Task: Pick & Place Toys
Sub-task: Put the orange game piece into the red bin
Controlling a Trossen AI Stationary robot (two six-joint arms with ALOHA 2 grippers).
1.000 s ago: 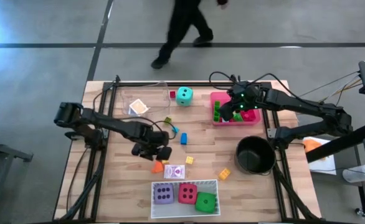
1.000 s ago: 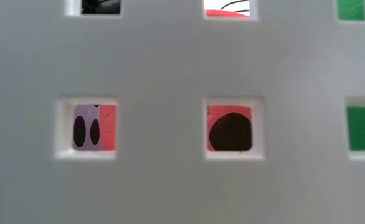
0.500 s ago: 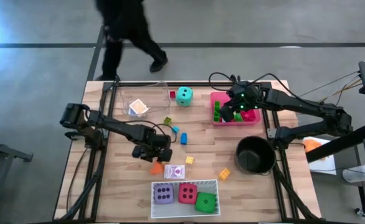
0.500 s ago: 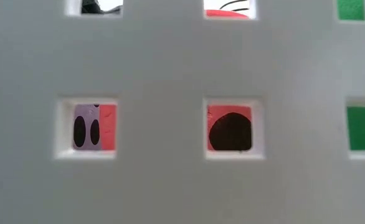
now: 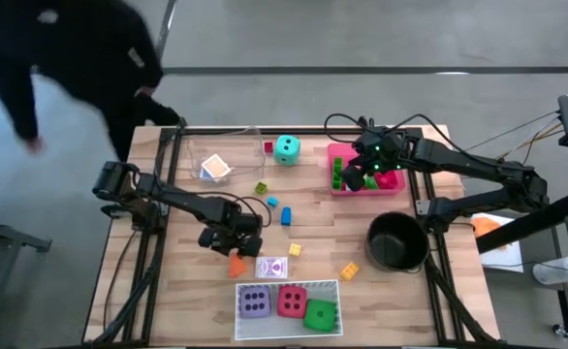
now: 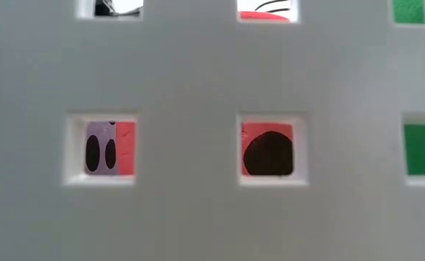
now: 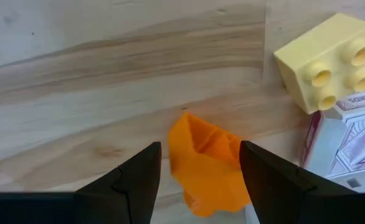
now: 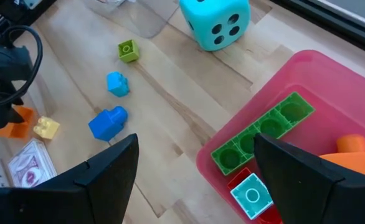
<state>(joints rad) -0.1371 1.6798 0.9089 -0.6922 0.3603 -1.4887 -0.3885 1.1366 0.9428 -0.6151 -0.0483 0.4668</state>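
- The left gripper hangs over the orange block on the tabletop, its fingers part-open on either side of it, apparently not yet pinching; the step looks like a pick, calling for closing, then lifting.
- The block is small, crumpled-looking, beside a yellow block and card pack.
- The right gripper waits wide open over the pink tray.
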